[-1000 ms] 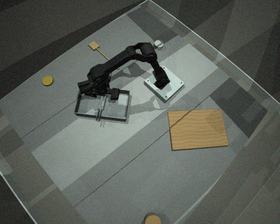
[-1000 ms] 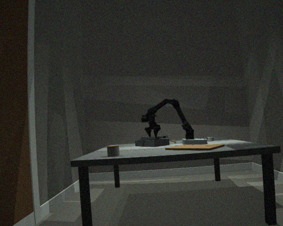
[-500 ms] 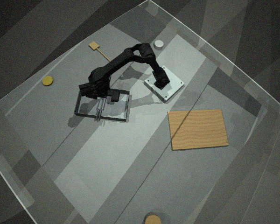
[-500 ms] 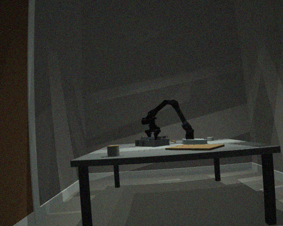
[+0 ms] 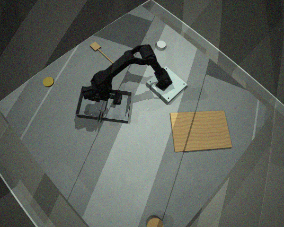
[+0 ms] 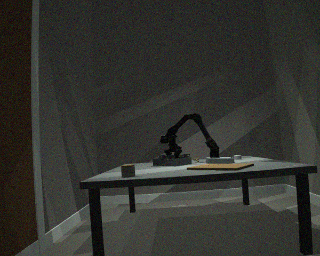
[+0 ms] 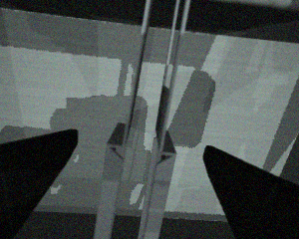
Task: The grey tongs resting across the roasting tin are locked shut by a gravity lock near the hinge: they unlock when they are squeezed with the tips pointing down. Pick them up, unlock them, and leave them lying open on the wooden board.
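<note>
The grey tongs (image 5: 101, 116) (image 7: 104, 199) lie across the roasting tin (image 5: 117, 120) (image 6: 179, 161) (image 7: 249, 100), with one end sticking out over the tin's near wall in the top view. Their two arms are close together. My gripper (image 5: 106, 100) (image 6: 172, 156) (image 7: 143, 143) is open, low over the tin. In the wrist view one finger is on each side of the tongs, with a gap on both sides. The arm hides the tongs' other end in the top view. The wooden board (image 5: 203, 132) (image 6: 223, 166) lies flat with nothing on it.
The arm's pale base plate (image 5: 177, 85) (image 6: 226, 160) stands between tin and board. A wooden spatula (image 5: 95, 46) and a yellow disc (image 5: 48, 82) lie beyond the tin. A white cylinder (image 5: 161, 45) (image 6: 237, 157) is behind the base; a wooden-topped cylinder (image 5: 155, 222) (image 6: 128, 171) stands far off.
</note>
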`<act>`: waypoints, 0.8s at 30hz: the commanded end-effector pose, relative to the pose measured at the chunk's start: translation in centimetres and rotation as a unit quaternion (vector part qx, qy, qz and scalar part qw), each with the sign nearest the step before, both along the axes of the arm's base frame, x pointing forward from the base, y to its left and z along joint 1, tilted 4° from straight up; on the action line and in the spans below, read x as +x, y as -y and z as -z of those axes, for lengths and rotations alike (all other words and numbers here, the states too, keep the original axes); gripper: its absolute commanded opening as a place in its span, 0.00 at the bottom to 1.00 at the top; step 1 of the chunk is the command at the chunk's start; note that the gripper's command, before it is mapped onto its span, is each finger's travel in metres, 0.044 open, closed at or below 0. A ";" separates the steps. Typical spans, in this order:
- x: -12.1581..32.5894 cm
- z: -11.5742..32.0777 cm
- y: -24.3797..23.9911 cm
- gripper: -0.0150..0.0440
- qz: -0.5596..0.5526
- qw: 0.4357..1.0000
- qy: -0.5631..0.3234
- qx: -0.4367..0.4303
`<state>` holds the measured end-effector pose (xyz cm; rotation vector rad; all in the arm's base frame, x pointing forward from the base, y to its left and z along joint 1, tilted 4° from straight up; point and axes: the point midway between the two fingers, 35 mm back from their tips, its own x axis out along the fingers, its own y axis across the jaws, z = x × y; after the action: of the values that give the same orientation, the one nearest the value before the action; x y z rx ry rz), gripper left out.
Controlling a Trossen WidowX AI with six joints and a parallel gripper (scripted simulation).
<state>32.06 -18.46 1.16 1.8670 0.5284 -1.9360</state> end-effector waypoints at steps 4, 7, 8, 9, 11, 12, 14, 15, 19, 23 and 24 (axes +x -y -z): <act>0.0 0.0 0.0 0.78 0.000 1.000 0.000 0.000; 0.0 0.0 0.0 0.64 0.000 1.000 0.000 0.000; 0.0 0.0 0.0 0.60 0.000 1.000 0.000 0.000; 0.0 0.0 0.0 0.56 0.000 1.000 0.000 0.000; 0.0 0.0 0.0 0.47 0.000 1.000 0.000 0.000; 0.0 0.0 0.0 0.42 0.000 1.000 0.000 0.000; 0.0 0.0 0.0 0.40 0.000 1.000 0.000 0.000; 0.0 0.0 0.0 0.39 0.000 1.000 0.000 0.000; 0.0 0.0 0.0 0.34 0.000 1.000 0.000 0.000; 0.0 0.0 0.0 0.30 0.000 1.000 0.000 0.000; 0.0 0.0 0.0 0.29 0.000 1.000 0.000 0.000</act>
<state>32.04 -18.45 1.16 1.8667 0.5287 -1.9365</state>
